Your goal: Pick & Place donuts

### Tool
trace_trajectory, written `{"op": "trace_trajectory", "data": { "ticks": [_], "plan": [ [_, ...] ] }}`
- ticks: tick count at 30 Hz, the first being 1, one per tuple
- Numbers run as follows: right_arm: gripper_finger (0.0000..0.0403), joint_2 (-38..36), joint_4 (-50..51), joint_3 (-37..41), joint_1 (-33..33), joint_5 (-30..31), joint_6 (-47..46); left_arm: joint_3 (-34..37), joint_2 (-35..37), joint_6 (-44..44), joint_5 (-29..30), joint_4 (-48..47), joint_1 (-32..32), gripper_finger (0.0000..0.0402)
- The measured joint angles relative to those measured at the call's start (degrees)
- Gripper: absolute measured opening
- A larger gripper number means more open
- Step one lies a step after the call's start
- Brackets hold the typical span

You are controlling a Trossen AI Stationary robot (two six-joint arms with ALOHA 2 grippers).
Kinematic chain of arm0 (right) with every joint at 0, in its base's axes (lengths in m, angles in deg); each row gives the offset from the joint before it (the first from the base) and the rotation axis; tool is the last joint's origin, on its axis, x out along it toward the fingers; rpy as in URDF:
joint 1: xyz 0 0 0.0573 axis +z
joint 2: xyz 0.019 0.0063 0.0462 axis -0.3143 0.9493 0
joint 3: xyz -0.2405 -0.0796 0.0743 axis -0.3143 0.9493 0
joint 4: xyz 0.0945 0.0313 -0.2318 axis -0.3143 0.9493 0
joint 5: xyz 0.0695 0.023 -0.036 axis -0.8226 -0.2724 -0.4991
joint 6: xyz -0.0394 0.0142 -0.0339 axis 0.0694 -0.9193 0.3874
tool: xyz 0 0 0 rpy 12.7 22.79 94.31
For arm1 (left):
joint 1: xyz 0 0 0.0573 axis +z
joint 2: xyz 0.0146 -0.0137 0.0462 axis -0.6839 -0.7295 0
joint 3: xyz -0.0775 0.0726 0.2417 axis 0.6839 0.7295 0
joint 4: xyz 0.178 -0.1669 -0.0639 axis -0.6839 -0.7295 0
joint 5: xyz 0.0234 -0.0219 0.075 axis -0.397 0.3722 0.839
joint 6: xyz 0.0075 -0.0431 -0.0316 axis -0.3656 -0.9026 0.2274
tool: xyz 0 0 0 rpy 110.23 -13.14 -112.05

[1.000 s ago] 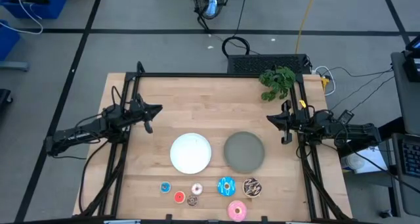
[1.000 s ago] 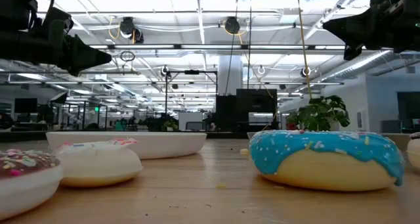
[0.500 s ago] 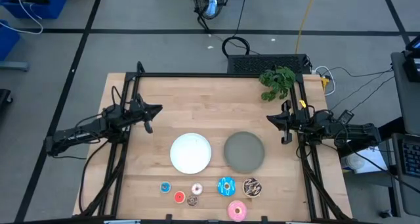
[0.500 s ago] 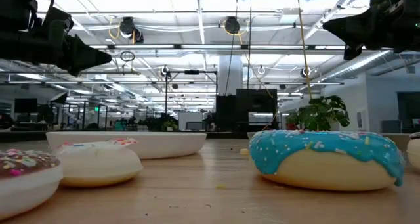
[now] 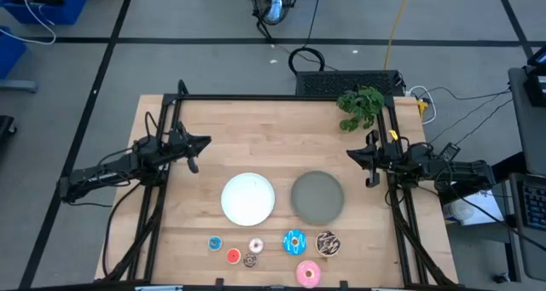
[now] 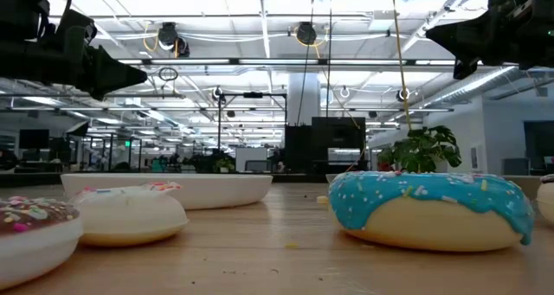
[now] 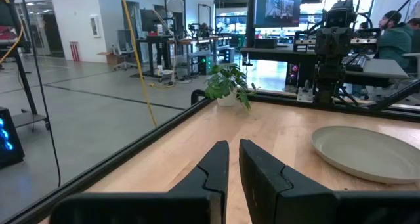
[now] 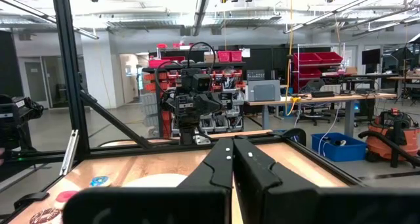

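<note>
Both arms wait at the worktop's [image 5: 205, 112] sides, left claw [image 5: 194, 163] slightly open and right claw [image 5: 368, 178] pinched together, empty; the donuts [image 5: 294, 241] lie untouched, well ahead of each.

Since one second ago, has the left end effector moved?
No. In the high view the left end effector sits at the same spot beside the white plate and table edge as before.

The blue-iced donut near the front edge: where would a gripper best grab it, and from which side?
Probably from straight above. The blue-iced donut lies flat on the table, so one finger could drop into its hole and the other outside, pinching the ring. The side facing the grey plate looks safest: the chocolate donut and pink donut sit close on other sides.
</note>
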Motion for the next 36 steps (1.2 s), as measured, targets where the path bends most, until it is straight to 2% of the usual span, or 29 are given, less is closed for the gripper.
{"op": "trace_trajectory", "data": {
  "ticks": [8,13,20,24,27,28,30,36],
  "plan": [
    [0.0,0.0,0.0,0.0,0.0,0.0,0.0,0.0,0.0,-0.4,0.0,0.0,0.0,0.0044],
    [0.0,0.0,0.0,0.0,0.0,0.0,0.0,0.0,0.0,-6.5,0.0,0.4,0.0,0.0044],
    [0.0,0.0,0.0,0.0,0.0,0.0,0.0,0.0,0.0,-8.0,0.0,0.6,0.0,0.0044],
    [0.0,0.0,0.0,0.0,0.0,0.0,0.0,-0.1,0.0,-7.8,0.7,4.2,0.0,0.0044],
    [0.0,0.0,0.2,0.0,0.0,0.0,0.4,-3.4,-1.3,-6.0,-7.0,1.1,-1.8,0.0044],
    [0.0,0.0,0.2,0.0,0.0,0.0,1.1,-4.8,-2.5,-5.8,-8.0,0.0,-3.2,0.0044],
    [0.0,0.0,0.6,0.0,0.0,0.0,2.5,-8.1,-5.9,-6.1,-5.4,-2.4,-6.4,0.0044],
    [0.0,0.0,2.6,0.0,0.0,0.0,3.5,-24.7,-20.6,-6.5,10.0,-15.8,-19.6,0.0044]
  ]
}}
